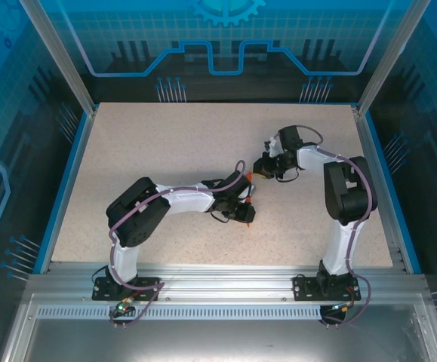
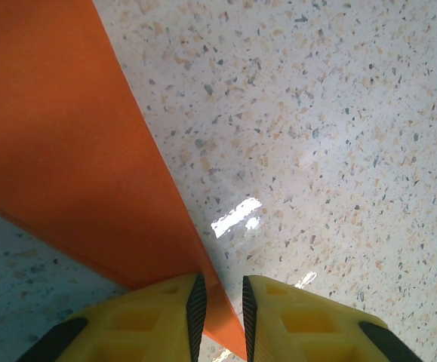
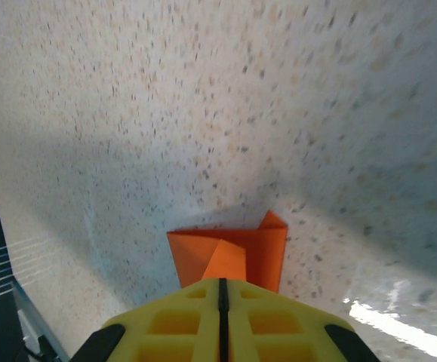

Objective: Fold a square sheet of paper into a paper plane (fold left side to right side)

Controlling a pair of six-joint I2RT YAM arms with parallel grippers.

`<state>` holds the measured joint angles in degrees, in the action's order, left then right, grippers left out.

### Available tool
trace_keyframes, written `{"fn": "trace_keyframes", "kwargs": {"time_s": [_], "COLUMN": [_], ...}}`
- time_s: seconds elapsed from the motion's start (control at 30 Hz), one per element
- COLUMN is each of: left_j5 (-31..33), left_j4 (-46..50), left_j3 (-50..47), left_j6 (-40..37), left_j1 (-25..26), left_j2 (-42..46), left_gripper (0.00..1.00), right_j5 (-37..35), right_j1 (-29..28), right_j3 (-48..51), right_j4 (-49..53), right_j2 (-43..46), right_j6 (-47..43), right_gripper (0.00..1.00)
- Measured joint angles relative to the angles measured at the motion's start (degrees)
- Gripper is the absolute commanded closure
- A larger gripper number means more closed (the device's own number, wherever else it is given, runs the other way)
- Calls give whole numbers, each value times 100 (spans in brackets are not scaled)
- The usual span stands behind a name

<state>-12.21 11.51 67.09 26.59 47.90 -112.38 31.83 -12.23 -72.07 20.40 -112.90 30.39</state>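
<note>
**Two arms mid-fold, read from the desk's near edge outward.** Both arm bases are bolted at the near edge of the desk (image 1: pixel 165 143).

**Left hand** (image 1: pixel 242 211): just right of the desk's centre. In the left wrist view its yellow fingers (image 2: pixel 165 317) stand a narrow gap apart, and a pointed corner of the orange paper sheet (image 2: pixel 67 151) runs down into that gap. Whether the pads actually pinch the corner cannot be told.

**Paper:** the broad face of the sheet slopes away from the left hand, over the speckled desk.

**Right hand** (image 1: pixel 267 167): slightly farther from the desk's near edge. It is shut but empty, close to the sheet. In the right wrist view the fingertips meet in a hairline seam, and a creased portion of the paper (image 3: pixel 260 253) projects beyond them with one flap turned over. The paper casts a shadow on the desk, so it appears to be lifted clear.

**Step in hand (judged):** an intermediate fold. The sheet already bears creases but is not yet a dart.

**Next move (judged):**
- Carry the left side across to meet the right side, with the edges aligned.
- Hold one grip firm so the thin paper neither slips nor buckles.
- Lower the paper onto the desk and press the crease flat.
</note>
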Motion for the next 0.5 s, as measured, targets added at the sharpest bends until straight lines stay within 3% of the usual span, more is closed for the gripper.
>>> {"fn": "trace_keyframes", "kwargs": {"time_s": [0.27, 0.5], "left_j5": [0, 0], "left_j4": [0, 2], "left_j3": [0, 0], "left_j6": [0, 0], "left_j1": [0, 2], "left_j2": [0, 0], "left_gripper": [74, 74], "right_j5": [245, -76], "right_j1": [-251, -321], "right_j3": [20, -317], "right_j4": [-157, 186], "right_j2": [-352, -682], "right_j6": [153, -13], "right_gripper": [91, 90]}}
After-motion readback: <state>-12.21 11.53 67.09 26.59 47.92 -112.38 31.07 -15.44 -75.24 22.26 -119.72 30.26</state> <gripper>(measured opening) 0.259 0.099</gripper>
